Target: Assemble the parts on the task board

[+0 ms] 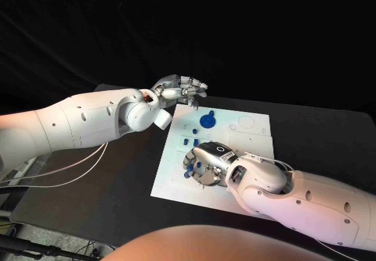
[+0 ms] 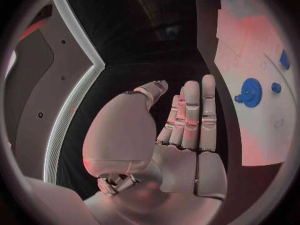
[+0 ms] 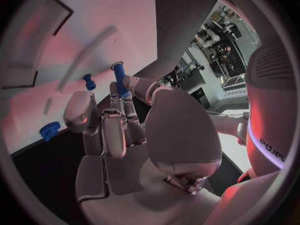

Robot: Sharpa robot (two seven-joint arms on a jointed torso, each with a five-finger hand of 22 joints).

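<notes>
Right hand (image 1: 207,163) over the task board (image 1: 176,179); left hand (image 1: 179,89) raised at the board's far corner.
A blue peg (image 3: 119,77) is pinched at the right hand's fingertips, above the white plate. The left hand is held empty, fingers straight and close together. A blue gear (image 1: 207,120) is seated on the board's far half, with a smaller blue part (image 2: 275,87) beside it; another small blue piece (image 3: 50,130) lies near the right hand.

Head view. Task board (image 1: 176,179) lies mid-table (image 1: 329,136). Left hand (image 1: 179,89) hovers at the board's far left corner, fingers loosely apart, holding nothing. Right hand (image 1: 207,163) is over the board's near half, fingers curled down around small blue parts (image 1: 189,173); grip unclear. Blue gear (image 1: 207,120) sits on the far half.
</notes>
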